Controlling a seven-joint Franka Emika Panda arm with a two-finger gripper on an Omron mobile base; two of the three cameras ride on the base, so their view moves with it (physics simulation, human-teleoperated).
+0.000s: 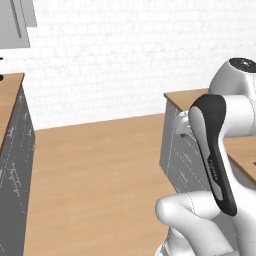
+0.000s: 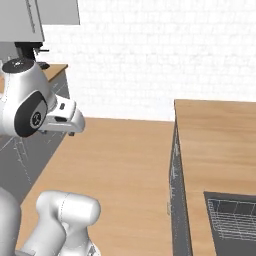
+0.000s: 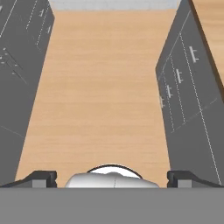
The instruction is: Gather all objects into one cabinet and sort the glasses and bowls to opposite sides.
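Observation:
The objects, the glasses, the bowls and the cabinet are out of view. My gripper [image 3: 113, 178] is open, its two dark fingertips [image 3: 43, 177] far apart at the bottom of the hand view with nothing between them. It points down along the wooden floor [image 3: 100, 87] of the aisle between two rows of grey base units. My white arm [image 1: 215, 150] is folded close over the base, with the hand [image 2: 65, 119] held low and forward.
Grey drawer fronts [image 3: 192, 100] line the right of the aisle and more [image 3: 17, 65] line the left. A wooden counter [image 2: 215, 140] on the right holds a dark wire basket [image 2: 235, 220]. Another counter [image 1: 10, 95] runs along the left under a grey wall unit [image 2: 40, 20]. A white brick wall closes the far end.

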